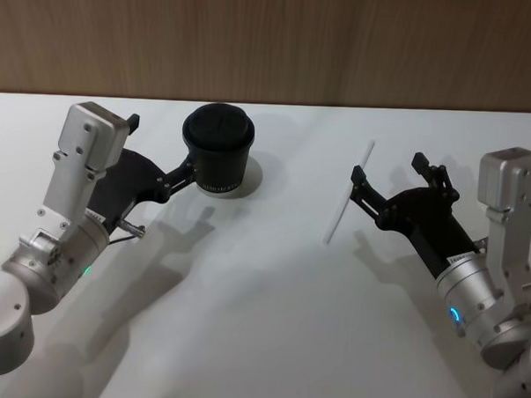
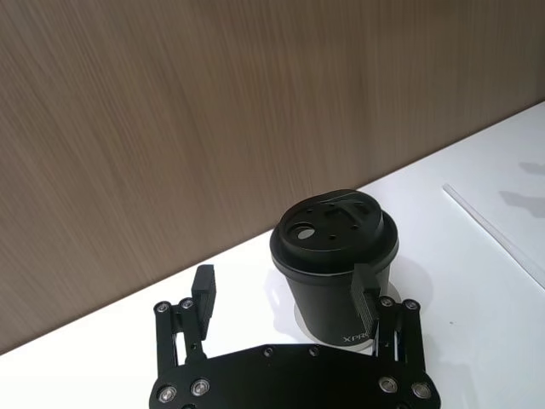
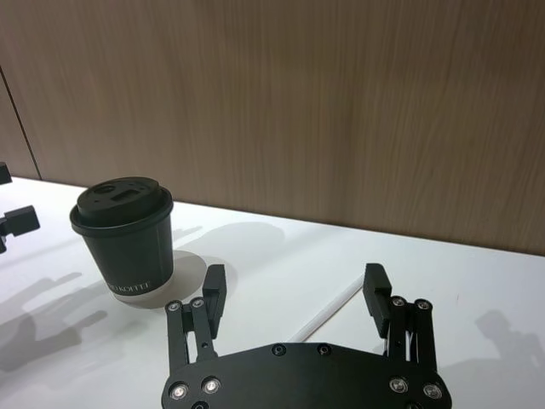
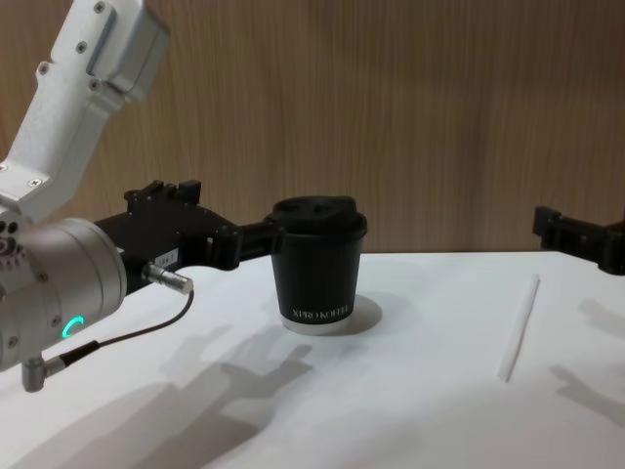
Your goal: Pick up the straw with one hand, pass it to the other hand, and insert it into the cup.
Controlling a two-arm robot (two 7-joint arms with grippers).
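Left claw (image 1: 162, 146) sits at the left of the worktop (image 1: 260, 322), fingers spread wide, nothing in them. Its inner fingertip (image 1: 190, 170) is right at the cup's left side; contact or a hair short, can't tell. Cup (image 1: 216, 153), a black paper coffee cup, stands upright near the back edge with its black lid on and white lettering near the base. Straw (image 1: 348, 195) lies flat on the worktop well to the right of the cup, angled with its far end toward the wood wall panel (image 1: 272, 41). Right claw (image 1: 388, 167) hangs above the worktop just right of the straw, also spread wide and empty; its nearer fingertip (image 1: 356, 174) is just beside the straw, and in chest view the claw sits clear above it.
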